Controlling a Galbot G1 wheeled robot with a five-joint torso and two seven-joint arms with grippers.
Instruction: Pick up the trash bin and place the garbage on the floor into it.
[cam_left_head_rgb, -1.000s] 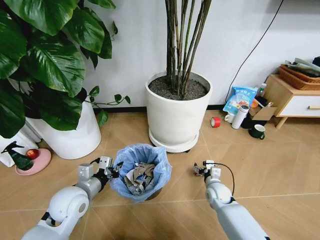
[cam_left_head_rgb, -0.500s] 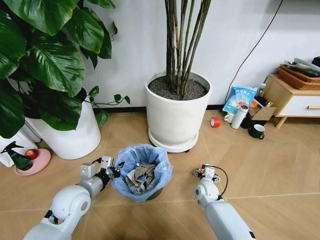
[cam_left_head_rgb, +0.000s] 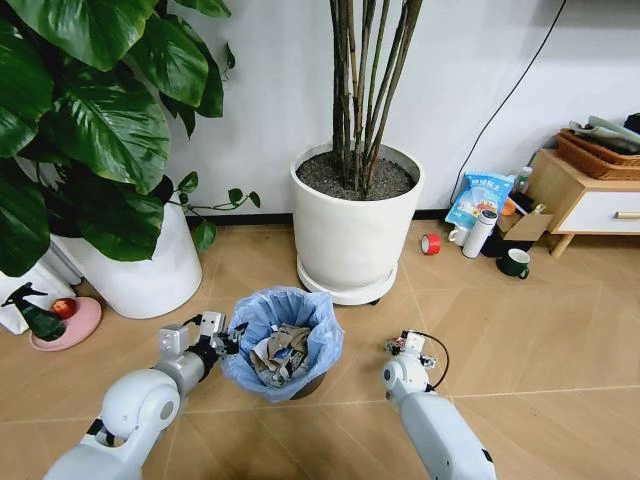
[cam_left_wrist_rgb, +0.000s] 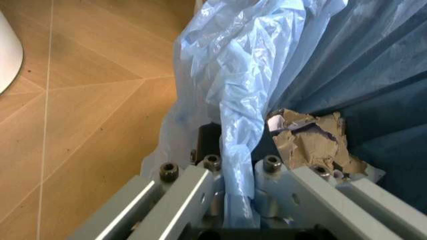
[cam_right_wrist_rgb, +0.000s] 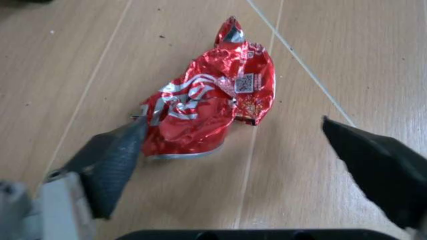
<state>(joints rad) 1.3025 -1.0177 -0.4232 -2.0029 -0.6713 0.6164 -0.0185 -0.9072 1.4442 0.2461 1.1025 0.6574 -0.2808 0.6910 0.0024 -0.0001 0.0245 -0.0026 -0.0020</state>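
1. Head view: the left gripper (cam_left_head_rgb: 222, 338) pinches the rim of the trash bin (cam_left_head_rgb: 283, 343), which stands on the floor (cam_left_head_rgb: 520, 330) before a white plant pot (cam_left_head_rgb: 355, 225); the right gripper (cam_left_head_rgb: 408, 346) hangs low beside it.
2. Left wrist view: fingers (cam_left_wrist_rgb: 190, 185) clamp the blue bag liner (cam_left_wrist_rgb: 233, 100) — if only plastic is held, the bin could slip or tip.
3. Right wrist view: spread fingers (cam_right_wrist_rgb: 110, 162) flank a red crumpled wrapper (cam_right_wrist_rgb: 207, 105) — it lies hard against one finger, well apart from the other, so closing may push it aside.

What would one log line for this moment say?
left gripper: shut on trash bin rim | right gripper: open over red wrapper on floor | bin holds paper
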